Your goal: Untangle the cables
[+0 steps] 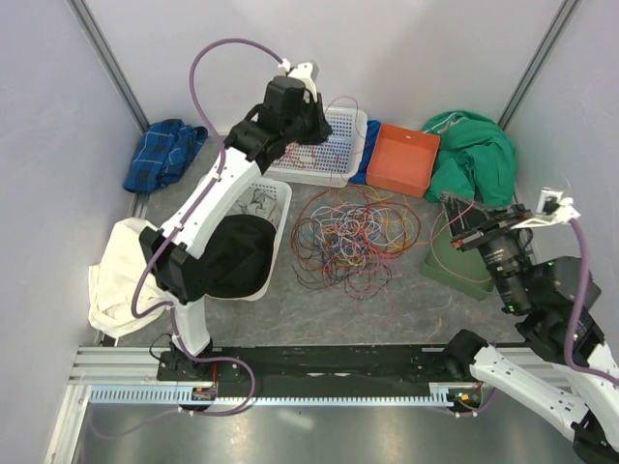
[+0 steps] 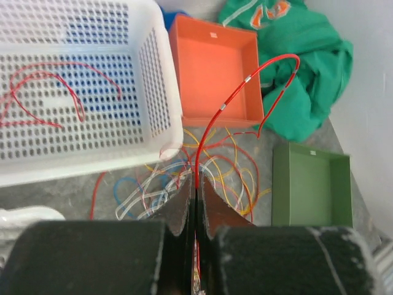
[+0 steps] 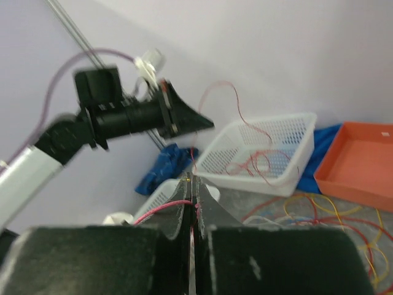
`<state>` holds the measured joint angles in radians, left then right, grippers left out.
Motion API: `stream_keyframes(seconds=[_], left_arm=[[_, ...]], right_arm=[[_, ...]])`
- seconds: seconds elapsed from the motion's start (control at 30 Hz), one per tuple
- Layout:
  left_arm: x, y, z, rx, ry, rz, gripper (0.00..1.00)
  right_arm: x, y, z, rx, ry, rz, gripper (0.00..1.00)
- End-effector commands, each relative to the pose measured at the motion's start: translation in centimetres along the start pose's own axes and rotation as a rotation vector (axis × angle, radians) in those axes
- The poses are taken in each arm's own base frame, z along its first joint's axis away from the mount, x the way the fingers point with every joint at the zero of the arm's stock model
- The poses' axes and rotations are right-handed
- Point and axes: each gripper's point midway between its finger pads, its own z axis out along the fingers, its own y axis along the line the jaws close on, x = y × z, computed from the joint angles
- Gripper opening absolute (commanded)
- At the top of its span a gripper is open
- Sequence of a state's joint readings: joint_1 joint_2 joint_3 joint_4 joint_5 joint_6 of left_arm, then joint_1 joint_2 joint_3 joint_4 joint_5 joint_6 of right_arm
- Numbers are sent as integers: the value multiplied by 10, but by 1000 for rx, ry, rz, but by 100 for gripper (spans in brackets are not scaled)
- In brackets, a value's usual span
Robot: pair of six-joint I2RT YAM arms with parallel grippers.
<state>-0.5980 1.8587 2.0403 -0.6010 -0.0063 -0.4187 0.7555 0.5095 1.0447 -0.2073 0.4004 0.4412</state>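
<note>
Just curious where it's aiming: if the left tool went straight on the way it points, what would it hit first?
Probably the loose cables on the table, just short of the orange tray. The left tool, shut on a red cable, angles down toward them, though depth is unclear.

Legible text: none. Orange print (image 2: 271, 11) on green cloth (image 2: 307, 61), far right: cut off by folds, characters unreadable.
</note>
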Motion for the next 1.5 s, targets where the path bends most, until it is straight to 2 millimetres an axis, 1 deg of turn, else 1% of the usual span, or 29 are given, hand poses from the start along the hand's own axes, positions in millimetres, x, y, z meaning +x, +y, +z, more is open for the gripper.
stream_keyframes(seconds=[0.0, 0.03, 0.1, 0.13, 0.17, 0.23, 0.27, 0.37, 0.4, 0.43, 0.47, 0.53, 0.6, 0.63, 0.67, 0.7, 0.77, 0.87, 0.9, 1.0, 1.1, 1.17, 1.23, 1.27, 1.3, 1.33, 1.37, 1.4, 1.47], left_arm=[[-89, -6, -27, 17, -230, 6, 2], [-95, -3, -21, 12, -245, 5, 2], [-122, -3, -25, 23, -330, 1, 2], [-128, -2, -23, 28, -350, 1, 2], [-127, 3, -12, 24, -351, 6, 2], [-135, 12, 0, 6, -391, 9, 2], [-128, 18, 15, -8, -379, 22, 2], [-125, 39, 40, -63, -392, 37, 2], [-118, 53, 55, -94, -380, 34, 2], [-117, 60, 62, -106, -383, 32, 2], [-118, 65, 69, -111, -398, 28, 2], [-109, 85, 91, -144, -392, 23, 2], [-113, 98, 100, -180, -422, 30, 2], [-103, 110, 116, -208, -408, 36, 2], [-110, 113, 115, -230, -429, 41, 2], [-112, 126, 118, -274, -446, 38, 2], [-116, 139, 120, -320, -473, 40, 2], [-127, 165, 109, -398, -510, 18, 2], [-130, 177, 103, -437, -520, 8, 2], [-135, 198, 89, -485, -525, 1, 2], [-136, 213, 84, -516, -520, 5, 2], [-138, 214, 86, -513, -524, 31, 2], [-131, 214, 98, -488, -506, 53, 2], [-134, 212, 100, -482, -512, 57, 8], [-127, 217, 108, -487, -501, 58, 17], [-127, 217, 110, -488, -503, 56, 47], [-126, 217, 111, -484, -504, 55, 69], [-125, 218, 111, -483, -502, 53, 97], [-128, 211, 104, -476, -509, 43, 100]], right_arm=[[49, -22, -7, 48, 145, -55, 0], [51, -22, -8, 44, 149, -51, 0], [59, -25, -10, 41, 161, -51, 0], [62, -25, -11, 39, 165, -44, 0], [67, -27, -12, 40, 174, -45, 0], [71, -29, -14, 40, 182, -36, 0], [75, -31, -15, 41, 190, -35, 0], [80, -35, -16, 48, 194, -40, 0], [80, -36, -17, 52, 193, -44, 0], [81, -37, -17, 55, 192, -44, 0], [85, -40, -17, 65, 199, -48, 0], [93, -43, -15, 70, 211, -51, 0], [104, -46, -14, 75, 234, -56, 0], [110, -48, -12, 80, 247, -58, 0], [117, -51, -12, 86, 262, -64, 0], [120, -51, -11, 87, 265, -65, 0], [132, -56, -9, 100, 285, -74, 0], [142, -59, -7, 103, 305, -80, 0], [144, -60, -7, 106, 308, -84, 0], [149, -64, -6, 111, 308, -95, 0], [152, -66, -6, 115, 311, -100, 0], [155, -67, -6, 119, 317, -107, 0], [155, -69, -6, 123, 314, -107, 0], [156, -69, -6, 122, 316, -108, 0], [155, -69, -6, 124, 314, -108, 0], [155, -69, -6, 124, 314, -109, 0], [155, -69, -6, 125, 313, -109, 0], [155, -69, -6, 126, 314, -112, 0], [154, -70, -6, 129, 309, -116, 0]])
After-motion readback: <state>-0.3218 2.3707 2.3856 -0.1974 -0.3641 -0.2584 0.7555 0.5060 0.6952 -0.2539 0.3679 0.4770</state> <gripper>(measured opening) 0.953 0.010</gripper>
